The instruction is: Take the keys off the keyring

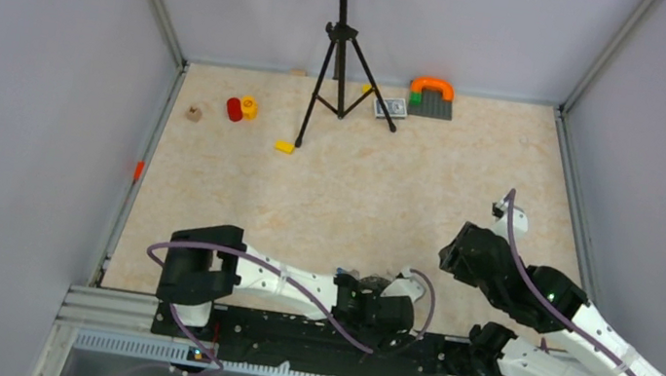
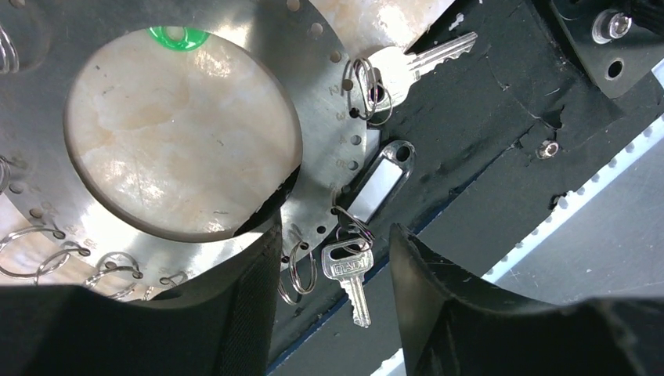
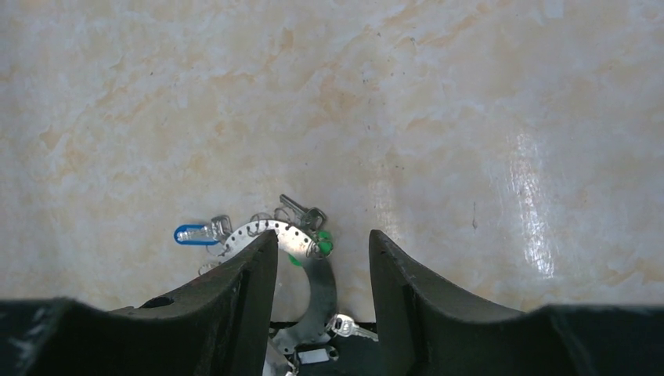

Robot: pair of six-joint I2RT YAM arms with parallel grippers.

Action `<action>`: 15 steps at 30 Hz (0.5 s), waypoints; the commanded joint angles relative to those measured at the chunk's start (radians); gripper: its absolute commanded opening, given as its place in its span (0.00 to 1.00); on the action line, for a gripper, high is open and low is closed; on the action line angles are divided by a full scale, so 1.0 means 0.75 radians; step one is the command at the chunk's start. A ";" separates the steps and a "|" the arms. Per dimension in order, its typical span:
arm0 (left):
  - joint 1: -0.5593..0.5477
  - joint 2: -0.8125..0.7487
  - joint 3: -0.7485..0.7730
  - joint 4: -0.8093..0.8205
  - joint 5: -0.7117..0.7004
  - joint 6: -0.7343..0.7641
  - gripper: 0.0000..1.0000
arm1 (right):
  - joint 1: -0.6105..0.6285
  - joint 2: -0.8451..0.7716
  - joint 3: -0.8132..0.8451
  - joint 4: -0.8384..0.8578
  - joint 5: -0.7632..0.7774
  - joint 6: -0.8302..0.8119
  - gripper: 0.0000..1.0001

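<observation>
So the left claw (image 2: pixel 334 235) was down right at the edge of the keyring (image 2: pixel 321 117), jaws apart and not clamped on anything. In the gap between its fingers (image 2: pixel 250 313) sat a small silver key (image 2: pixel 349 272) on a split ring. A clear tag in a black frame (image 2: pixel 380 184) hung off the same hole just above it. The left finger overlapped the ring's rim in the wrist view, but I couldn't tell if it actually touched.

Further round the rim another silver key (image 2: pixel 411 64) stuck out, and a green tag (image 2: pixel 178 36) showed at the far side of the big hole. A few bare split rings (image 2: pixel 102 266) hung along the rim too.

The keyring itself lay flat at the near edge of the worktop (image 1: pixel 358 192), partly over the black mounting plate (image 2: pixel 485 133) by the arm bases.

The right claw (image 3: pixel 322 235) was well above the worktop, jaws apart too, holding nothing. Its camera caught the ring far below between its fingers, with a blue tag (image 3: pixel 190 233) and a dark key (image 3: pixel 301 210) on it.

Way at the back stood a tripod (image 1: pixel 338 51), with some toy blocks (image 1: pixel 242 108) off to one side.
</observation>
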 commanded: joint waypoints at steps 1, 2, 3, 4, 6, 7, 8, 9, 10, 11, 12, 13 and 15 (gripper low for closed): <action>-0.008 0.012 0.042 -0.039 -0.002 0.001 0.50 | -0.012 -0.008 -0.006 0.035 -0.001 -0.007 0.46; -0.008 0.022 0.052 -0.045 0.004 0.006 0.43 | -0.013 -0.008 -0.006 0.036 -0.002 -0.007 0.45; -0.008 0.034 0.065 -0.054 0.009 0.007 0.37 | -0.012 -0.008 -0.006 0.038 -0.002 -0.007 0.45; -0.008 0.039 0.070 -0.058 0.017 0.009 0.30 | -0.013 -0.008 -0.006 0.038 -0.004 -0.007 0.45; -0.008 0.045 0.074 -0.060 0.024 0.011 0.14 | -0.013 -0.009 -0.004 0.036 -0.001 -0.009 0.45; -0.008 0.043 0.073 -0.062 0.018 0.008 0.05 | -0.013 -0.011 -0.005 0.036 0.001 -0.010 0.45; -0.009 0.038 0.072 -0.069 0.006 0.003 0.00 | -0.013 -0.014 -0.004 0.033 0.003 -0.013 0.45; -0.008 0.034 0.074 -0.080 -0.012 -0.005 0.00 | -0.013 -0.017 -0.005 0.032 0.005 -0.015 0.45; -0.009 0.026 0.076 -0.092 -0.033 -0.012 0.00 | -0.012 -0.019 -0.006 0.034 0.005 -0.014 0.45; -0.008 0.016 0.076 -0.103 -0.056 -0.019 0.00 | -0.013 -0.025 -0.006 0.035 0.007 -0.014 0.45; -0.008 0.000 0.074 -0.110 -0.075 -0.024 0.00 | -0.013 -0.029 -0.006 0.038 0.010 -0.014 0.45; -0.007 -0.018 0.071 -0.109 -0.096 -0.026 0.00 | -0.013 -0.035 -0.008 0.041 0.011 -0.016 0.45; -0.006 -0.065 0.064 -0.099 -0.139 -0.026 0.00 | -0.012 -0.049 -0.012 0.057 0.011 -0.029 0.45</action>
